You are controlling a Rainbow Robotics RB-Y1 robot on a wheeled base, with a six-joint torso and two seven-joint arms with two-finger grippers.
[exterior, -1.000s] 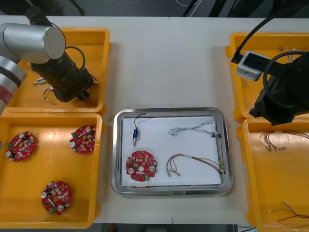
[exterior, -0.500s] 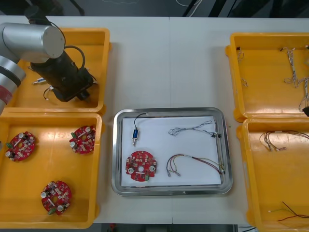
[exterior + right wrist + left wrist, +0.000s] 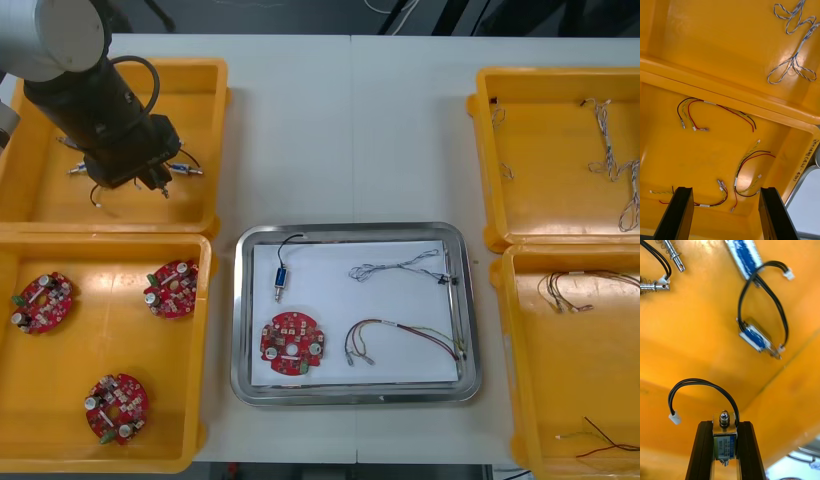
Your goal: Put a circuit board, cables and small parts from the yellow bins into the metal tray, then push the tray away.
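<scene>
Left end effector [image 3: 725, 424], grasping a small metal part [image 3: 723, 444] lengthwise, hangs left of and beyond the metal tray [image 3: 238, 310]; right end effector [image 3: 726, 191] hovers released, right of the tray.

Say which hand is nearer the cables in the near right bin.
Right. The right hand hangs open above those cables; the left hand is across the table over the far left bin, holding a small metal part.

The bins [image 3: 90, 345] are yellow, the tray [image 3: 350, 230] silver and white, the circuit boards [image 3: 292, 346] red. The small metal parts [image 3: 756, 338] show blue sides and black cables [image 3: 702, 381].
</scene>
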